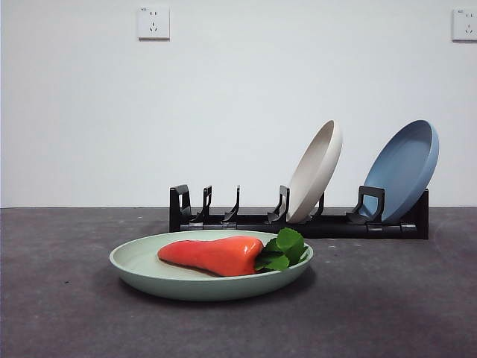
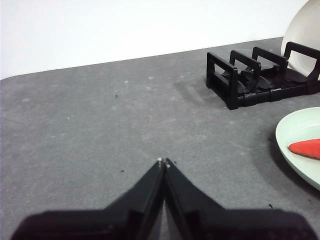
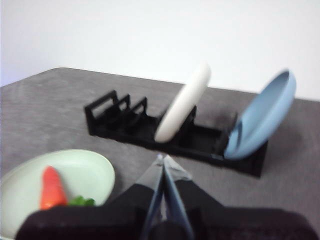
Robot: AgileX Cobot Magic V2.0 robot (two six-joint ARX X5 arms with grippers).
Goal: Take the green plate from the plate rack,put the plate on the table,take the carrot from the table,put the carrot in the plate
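Dark grey mottled matte table [image 1: 67, 298], white wall behind with two sockets. Round shallow mint-green matte plate [image 1: 149, 270] lies flat on the table in front of the long black plastic pronged rack [image 1: 246, 220]. Glossy orange-red tapered toy carrot [image 1: 216, 255] lies in the plate, green leafy top toward the rack's occupied end. Rack holds a tilted beige plate [image 1: 317, 170] and a tilted blue plate [image 1: 402, 168]; other slots bare. Front view shows no arms. Left gripper [image 2: 163, 162] jaws clenched on nothing, over bare table beside the plate. Right gripper [image 3: 162, 159] likewise clenched, empty, near the plate and facing the rack; that view is blurry.
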